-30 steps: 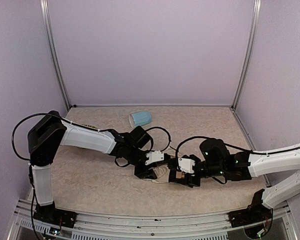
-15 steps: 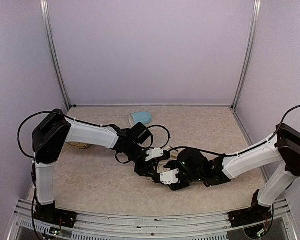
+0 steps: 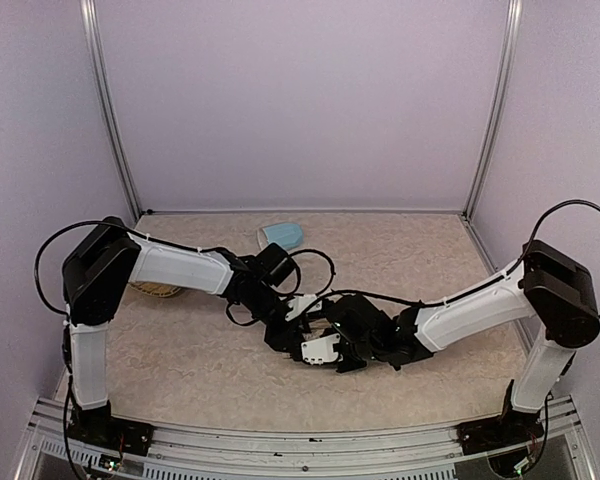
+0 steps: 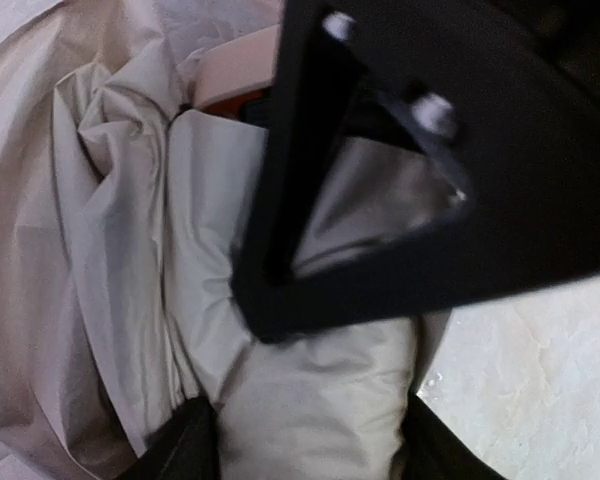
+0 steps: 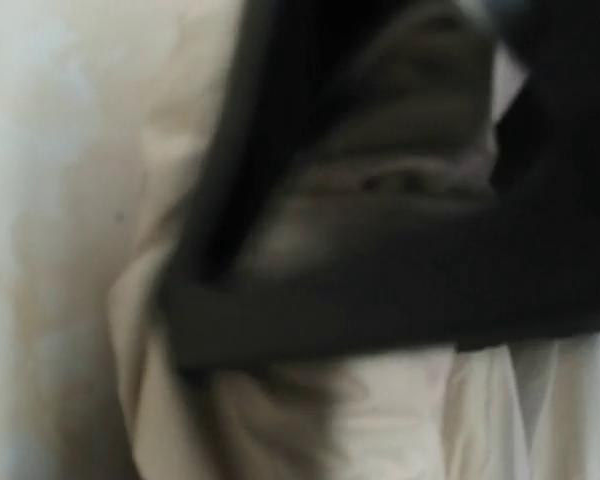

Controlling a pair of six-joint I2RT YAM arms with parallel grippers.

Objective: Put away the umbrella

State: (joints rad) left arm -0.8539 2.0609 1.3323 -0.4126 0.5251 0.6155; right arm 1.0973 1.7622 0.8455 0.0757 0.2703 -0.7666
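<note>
The umbrella (image 4: 310, 400) is a crumpled cream-beige bundle with a bit of its beige handle (image 4: 235, 70) showing in the left wrist view. My left gripper (image 4: 310, 455) is partly open around the bundle, with a black finger (image 4: 180, 450) on each side of it. In the top view the left gripper (image 3: 283, 338) and right gripper (image 3: 322, 352) meet at the table's middle and hide the umbrella almost fully. The right wrist view is blurred. It shows cream fabric (image 5: 380, 420) under a black gripper part, and the right gripper's own jaws cannot be made out.
A light-blue mug (image 3: 280, 236) lies on its side at the back centre. A woven straw tray (image 3: 158, 290) sits at the left, partly under the left arm. The beige marbled table (image 3: 180, 370) is walled by lilac panels.
The right arm has swung left across the table, and its gripper now sits against the left gripper over the umbrella. The left arm has shifted only slightly.
</note>
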